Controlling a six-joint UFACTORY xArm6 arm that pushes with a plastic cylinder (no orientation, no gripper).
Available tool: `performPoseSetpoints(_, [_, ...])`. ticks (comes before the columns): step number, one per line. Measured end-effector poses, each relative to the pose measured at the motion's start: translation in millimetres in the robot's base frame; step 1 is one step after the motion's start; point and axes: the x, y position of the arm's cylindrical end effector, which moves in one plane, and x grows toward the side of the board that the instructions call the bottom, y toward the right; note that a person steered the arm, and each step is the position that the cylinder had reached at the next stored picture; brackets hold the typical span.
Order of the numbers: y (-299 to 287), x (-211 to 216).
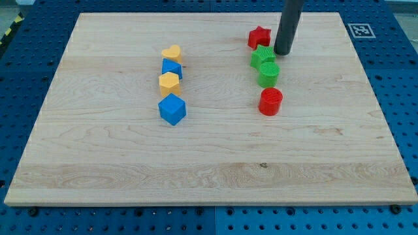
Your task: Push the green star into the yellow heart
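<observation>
My tip (282, 52), the lower end of a straight dark rod, rests on the pale wooden surface (209, 163) just to the view's right of the green plastic star-shaped block (262, 56); there are no jaws on this arm, so nothing opens, closes or grips, and the rod can only shove. From here the tip looks touching or all but touching the star's right edge; I cannot tell which. That placement makes sense as I judge it: the yellow plastic heart-shaped block (172, 53) lies well apart toward the view's left at roughly the same height in the view, so a tip on the star's right side is set to drive it leftward along a nearly straight line. A red plastic star-shaped block (258, 36) sits just above the green star, and a second green block (268, 74), its shape unclear, sits touching or just below it, with a red plastic cylinder (270, 101) below that. Below the heart runs a column: a blue block (172, 68), a yellow-orange faceted block (168, 83) and a larger blue faceted block (172, 109). The stretch between star and heart holds nothing, though a push slightly low could drag the green neighbour along.
</observation>
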Motion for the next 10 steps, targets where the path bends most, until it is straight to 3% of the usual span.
performPoseSetpoints(2, [-6, 24])
performPoseSetpoints(4, [-83, 25])
performPoseSetpoints(7, [-86, 25])
performPoseSetpoints(10, [-182, 54])
